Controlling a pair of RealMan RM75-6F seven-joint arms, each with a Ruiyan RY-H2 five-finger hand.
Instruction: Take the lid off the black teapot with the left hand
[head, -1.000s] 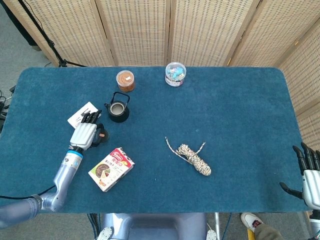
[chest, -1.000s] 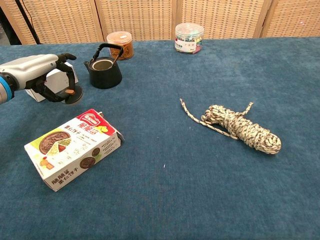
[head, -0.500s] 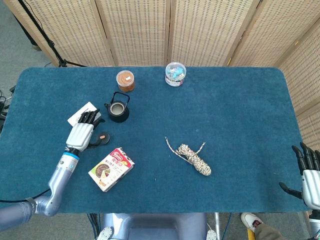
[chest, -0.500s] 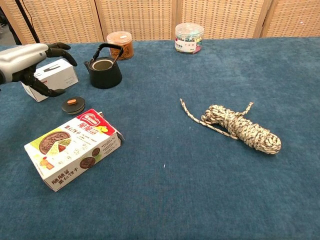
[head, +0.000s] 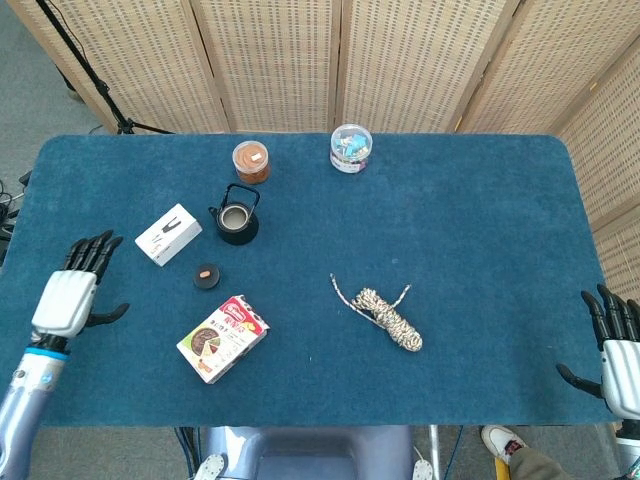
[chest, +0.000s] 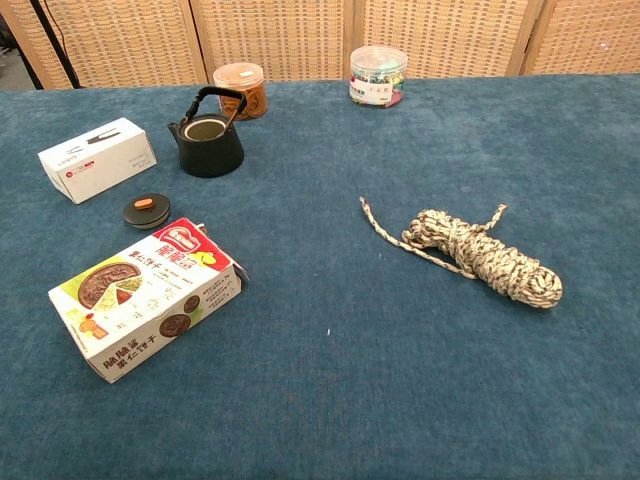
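The black teapot (head: 236, 216) (chest: 208, 141) stands uncovered on the blue table, handle upright. Its round black lid (head: 207, 276) (chest: 145, 211) with an orange knob lies flat on the cloth in front and to the left of the pot, beside the snack box. My left hand (head: 72, 297) is at the table's left edge, fingers spread, holding nothing, well away from the lid; the chest view does not show it. My right hand (head: 617, 357) is at the lower right off the table edge, fingers apart and empty.
A white box (head: 168, 233) (chest: 97, 158) lies left of the teapot. A snack box (head: 222, 338) (chest: 143, 297) sits near the front. A rope bundle (head: 388, 319) (chest: 478, 253) lies mid-table. An orange jar (head: 251, 161) and a clear tub (head: 350, 148) stand at the back.
My left hand let go of the lid on the cloth, then drew back leftward to the table's edge, uncovering the white box. The right hand barely moved.
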